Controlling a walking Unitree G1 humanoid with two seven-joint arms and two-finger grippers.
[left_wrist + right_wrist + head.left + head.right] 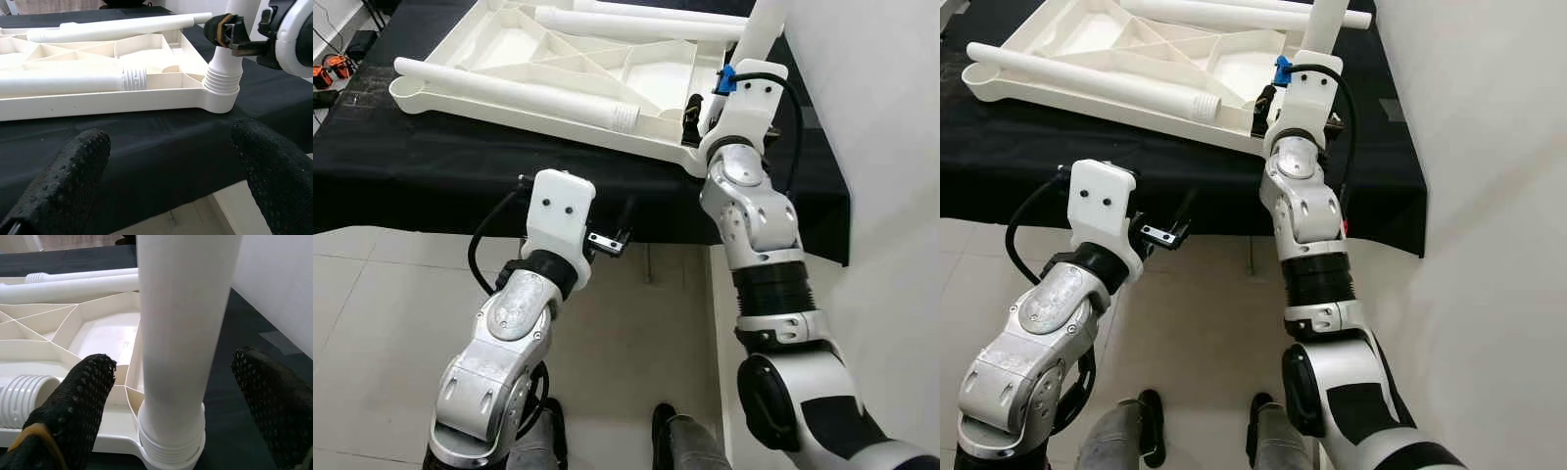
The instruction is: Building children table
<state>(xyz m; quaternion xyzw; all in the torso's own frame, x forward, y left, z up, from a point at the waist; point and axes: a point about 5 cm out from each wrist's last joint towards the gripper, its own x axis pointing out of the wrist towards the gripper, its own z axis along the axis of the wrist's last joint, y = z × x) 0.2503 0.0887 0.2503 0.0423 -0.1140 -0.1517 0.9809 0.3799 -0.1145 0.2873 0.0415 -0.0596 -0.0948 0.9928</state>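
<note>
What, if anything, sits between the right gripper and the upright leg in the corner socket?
Nothing visible. The right gripper is open with a finger on each side of the upright leg, which stands in the tabletop's corner socket. The gap on either side looks free.

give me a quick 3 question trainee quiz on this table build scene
1. True or false: the upright table leg stands in a corner socket of the upside-down tabletop.
2. Which claw has its fingers on either side of that leg? A. left B. right
3. Fill in: the tabletop lies on a ____ cloth.

Key
1. True; its threaded end sits in the socket.
2. B. The right claw is open around the leg, not clamped; the left claw is open over the cloth's edge.
3. Black.
</note>
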